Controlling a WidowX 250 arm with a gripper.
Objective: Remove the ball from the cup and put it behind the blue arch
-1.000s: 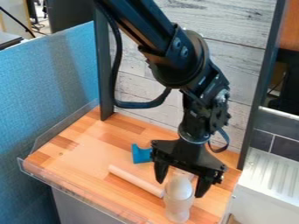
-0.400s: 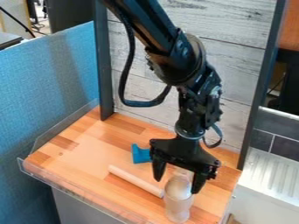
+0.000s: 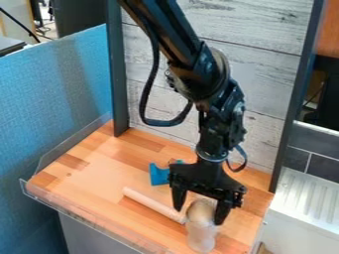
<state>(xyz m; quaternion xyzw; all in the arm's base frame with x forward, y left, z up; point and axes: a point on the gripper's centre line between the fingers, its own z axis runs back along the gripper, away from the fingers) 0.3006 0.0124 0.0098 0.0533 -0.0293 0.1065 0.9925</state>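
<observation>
A pale rod lay left of centre in the lower half of the frame, and the blue arch stood just beyond it. To their right hung the gripper, its jaws wide apart, one on each side of the ball, apparently without a hold. The ball sat in the mouth of the cup, lower right. Lining up the grasp seemed the step in hand; next came closing on the ball, then lifting it straight clear.

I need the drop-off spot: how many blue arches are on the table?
1: a blue arch, left of the gripper in the picture and partly behind it; others may be hidden.
</observation>
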